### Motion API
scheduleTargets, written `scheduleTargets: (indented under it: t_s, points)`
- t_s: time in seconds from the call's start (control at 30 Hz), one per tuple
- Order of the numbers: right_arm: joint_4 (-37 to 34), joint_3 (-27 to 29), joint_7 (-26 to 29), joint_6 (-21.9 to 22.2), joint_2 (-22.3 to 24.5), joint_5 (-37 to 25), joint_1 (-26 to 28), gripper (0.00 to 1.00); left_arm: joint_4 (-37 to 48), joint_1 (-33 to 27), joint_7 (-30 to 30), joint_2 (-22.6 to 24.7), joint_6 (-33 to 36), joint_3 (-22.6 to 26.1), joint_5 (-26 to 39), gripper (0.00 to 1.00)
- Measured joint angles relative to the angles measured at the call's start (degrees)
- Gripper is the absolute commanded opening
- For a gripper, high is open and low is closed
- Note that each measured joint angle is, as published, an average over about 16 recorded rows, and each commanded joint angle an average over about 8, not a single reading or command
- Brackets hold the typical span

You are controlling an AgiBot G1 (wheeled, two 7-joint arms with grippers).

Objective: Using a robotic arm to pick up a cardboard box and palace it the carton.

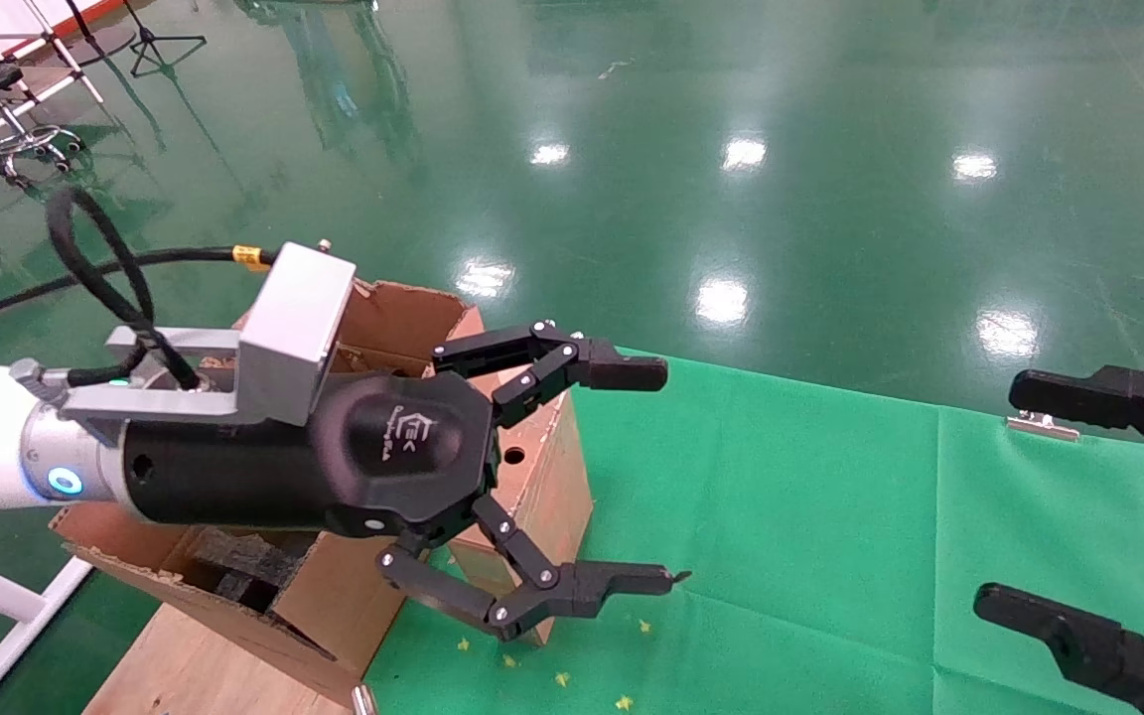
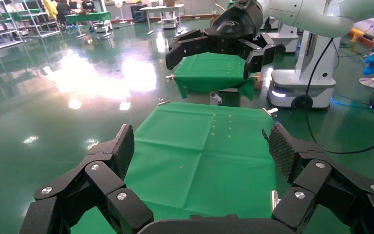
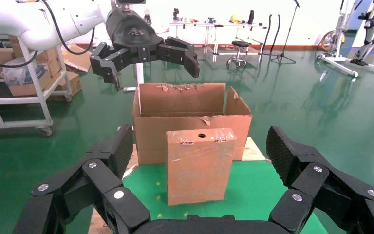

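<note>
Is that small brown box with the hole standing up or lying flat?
Upright. The cardboard box stands on end on the green cloth, in front of the carton.

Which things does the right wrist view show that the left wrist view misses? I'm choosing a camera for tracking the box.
Only the right wrist view shows the cardboard box, standing upright on the green cloth in front of the carton, with the open left gripper above the carton. Only the left wrist view shows the open right gripper from outside, beyond bare cloth, and a white robot base. Both share the green cloth and the glossy green floor.
</note>
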Motion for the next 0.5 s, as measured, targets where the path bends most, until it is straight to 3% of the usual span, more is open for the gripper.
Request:
scheduleTargets:
  t_s: [0.4, 0.43, 0.5]
  points:
    - [0.00, 0.00, 0.00, 0.00, 0.00, 0.00, 0.00, 0.98, -0.02, 0.01, 0.00, -0.01, 0.00, 0.00, 0.00, 1.00]
    - [0.00, 0.00, 0.00, 0.00, 0.00, 0.00, 0.00, 0.90, -0.01, 0.01, 0.01, -0.02, 0.00, 0.00, 0.01, 1.00]
    - [0.00, 0.00, 0.00, 0.00, 0.00, 0.00, 0.00, 0.66, -0.01, 0.00, 0.01, -0.07, -0.03, 0.01, 0.11, 1.00]
